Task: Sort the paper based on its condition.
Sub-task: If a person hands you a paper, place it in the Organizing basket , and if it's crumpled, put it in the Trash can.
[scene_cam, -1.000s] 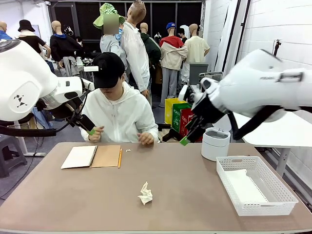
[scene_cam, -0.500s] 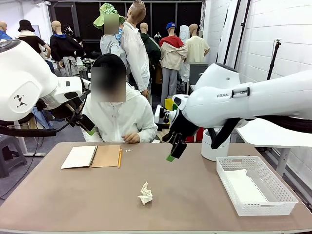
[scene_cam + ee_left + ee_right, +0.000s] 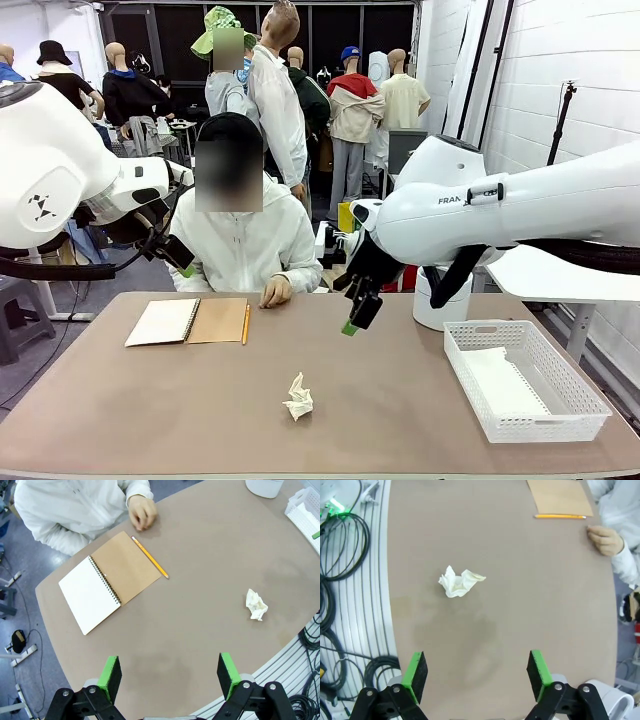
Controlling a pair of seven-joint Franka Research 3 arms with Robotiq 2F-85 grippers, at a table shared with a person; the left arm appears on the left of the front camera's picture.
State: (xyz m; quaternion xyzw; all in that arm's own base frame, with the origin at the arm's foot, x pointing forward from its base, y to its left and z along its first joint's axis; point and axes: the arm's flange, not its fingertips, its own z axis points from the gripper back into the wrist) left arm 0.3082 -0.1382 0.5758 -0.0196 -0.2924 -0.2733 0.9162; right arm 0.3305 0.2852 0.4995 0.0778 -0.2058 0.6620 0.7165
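right gripper [image 3: 475, 672] open above crumpled paper [image 3: 459, 582].

notebook [image 3: 190, 321] open on table [image 3: 150, 410] | pencil [image 3: 245, 323] beside | basket [image 3: 560, 410] right | canister [image 3: 441, 296]

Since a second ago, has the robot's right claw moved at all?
Yes. The right gripper swung down and toward picture left, away from the white canister, stopping above the table.

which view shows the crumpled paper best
The right wrist view: the crumpled paper lies near the picture's middle, large and unobstructed. The front view shows it small and low; the left wrist view shows it small, toward the right side.
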